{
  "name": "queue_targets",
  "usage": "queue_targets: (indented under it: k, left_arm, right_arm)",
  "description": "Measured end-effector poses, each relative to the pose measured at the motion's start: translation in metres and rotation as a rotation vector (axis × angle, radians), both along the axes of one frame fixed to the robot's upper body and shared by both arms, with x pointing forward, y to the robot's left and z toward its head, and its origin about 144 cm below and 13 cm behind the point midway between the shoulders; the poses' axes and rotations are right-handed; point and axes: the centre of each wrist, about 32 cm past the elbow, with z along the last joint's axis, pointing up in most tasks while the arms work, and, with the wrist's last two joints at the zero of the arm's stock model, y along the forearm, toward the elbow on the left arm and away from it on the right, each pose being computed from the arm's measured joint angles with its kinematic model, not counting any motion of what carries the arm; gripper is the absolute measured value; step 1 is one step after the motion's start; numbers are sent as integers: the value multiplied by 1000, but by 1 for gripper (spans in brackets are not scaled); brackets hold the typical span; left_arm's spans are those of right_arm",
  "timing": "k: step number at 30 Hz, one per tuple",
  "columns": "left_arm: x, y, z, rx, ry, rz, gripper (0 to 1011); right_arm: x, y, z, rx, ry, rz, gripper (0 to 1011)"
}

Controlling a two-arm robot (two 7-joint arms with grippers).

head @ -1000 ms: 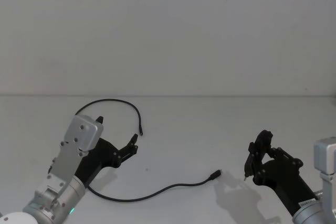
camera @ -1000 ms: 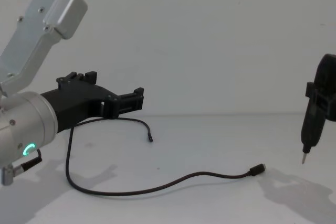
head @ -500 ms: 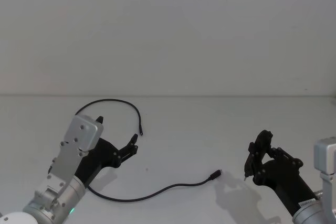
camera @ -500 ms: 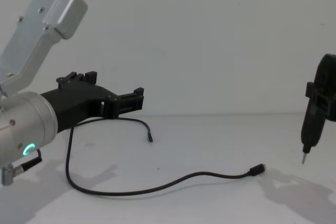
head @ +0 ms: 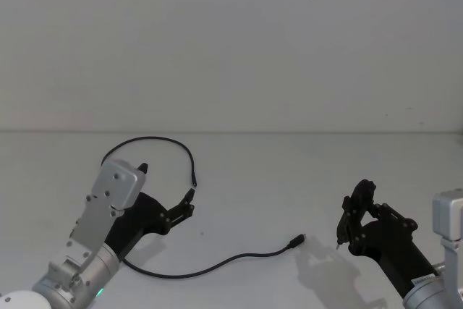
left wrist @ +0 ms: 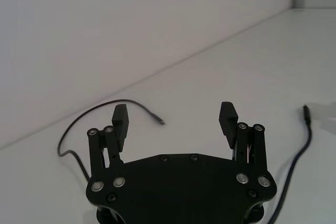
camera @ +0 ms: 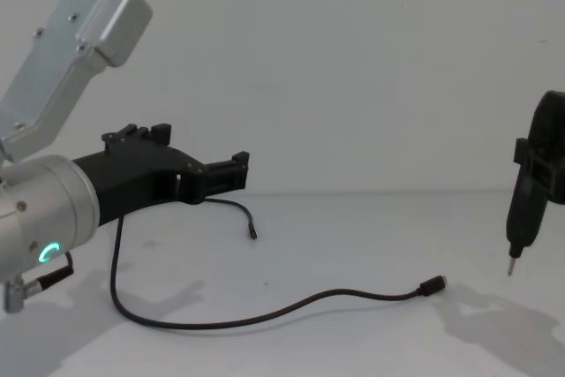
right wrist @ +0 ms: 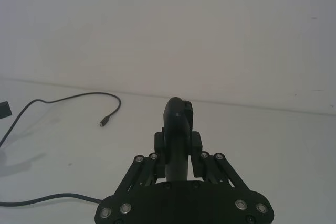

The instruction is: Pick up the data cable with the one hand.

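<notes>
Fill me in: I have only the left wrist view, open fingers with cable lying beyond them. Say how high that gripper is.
Observer: In the chest view the left gripper hangs clear above the table, over a loop of the data cable.
Operator: Report the right arm.
Observer: The right gripper is shut on a pen-like tool, tip down.
Operator: Place the nearer plug against that tool.
Observer: The plug lies on the table, apart from the tip, on its left-gripper side.

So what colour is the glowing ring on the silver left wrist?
Green: the glowing ring shows clearest in the chest view.
</notes>
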Motion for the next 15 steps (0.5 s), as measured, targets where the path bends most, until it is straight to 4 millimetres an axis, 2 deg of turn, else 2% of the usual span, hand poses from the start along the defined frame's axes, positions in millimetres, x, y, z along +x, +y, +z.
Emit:
queue_targets:
  k: [15]
  left_arm:
    - [7, 16, 14, 54, 71, -176, 1004]
  right_arm:
    - [0, 0, 0, 0, 0, 0, 263]
